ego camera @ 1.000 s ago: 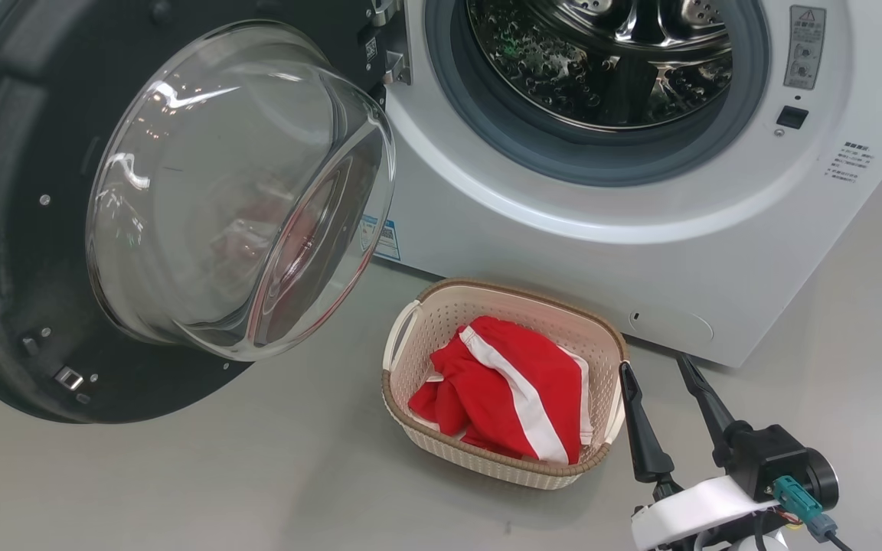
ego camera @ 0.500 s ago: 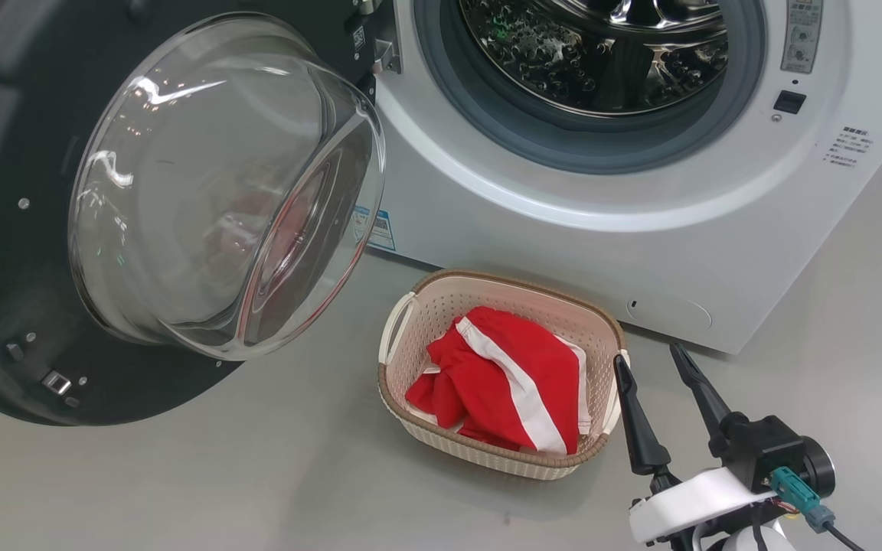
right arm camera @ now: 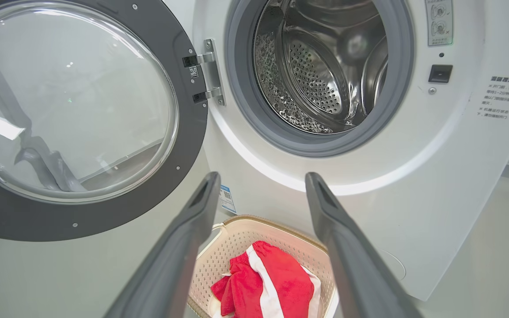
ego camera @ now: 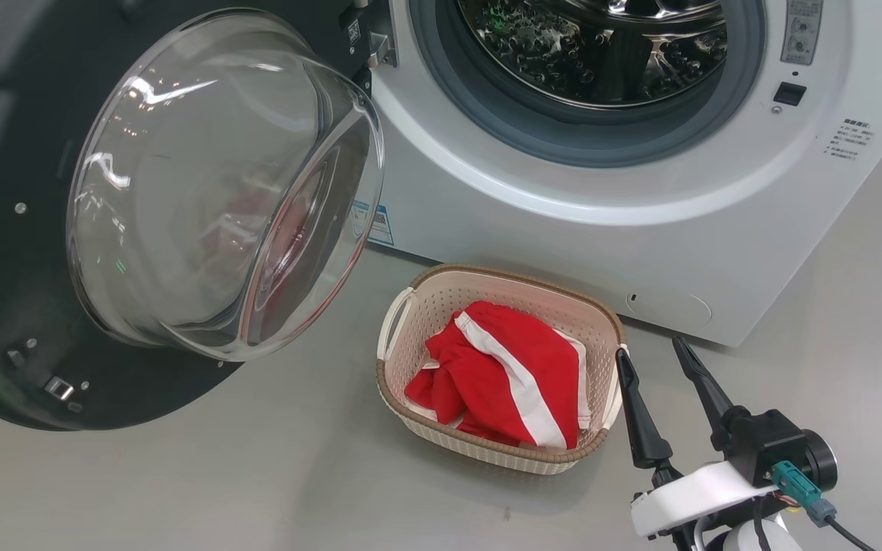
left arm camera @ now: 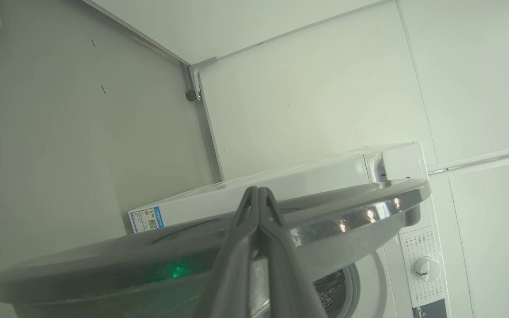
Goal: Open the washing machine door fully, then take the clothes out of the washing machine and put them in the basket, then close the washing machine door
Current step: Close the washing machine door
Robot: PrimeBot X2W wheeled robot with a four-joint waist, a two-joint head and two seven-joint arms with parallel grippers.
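Head view, perforated cream basket point(ego camera: 441, 314) (rounded rectangle), crumpled red clothes point(ego camera: 502, 375) inside

We see clear glossy glass in the washing machine door point(ego camera: 204, 191), a shiny perforated steel drum point(ego camera: 563, 46), soft red cloth clothes point(ego camera: 487, 375) and a matt perforated plastic basket point(ego camera: 426, 314).

text: too small to read | on: washing machine point(ego camera: 563, 252) | blue label point(ego camera: 381, 224); panel print point(ego camera: 848, 139)
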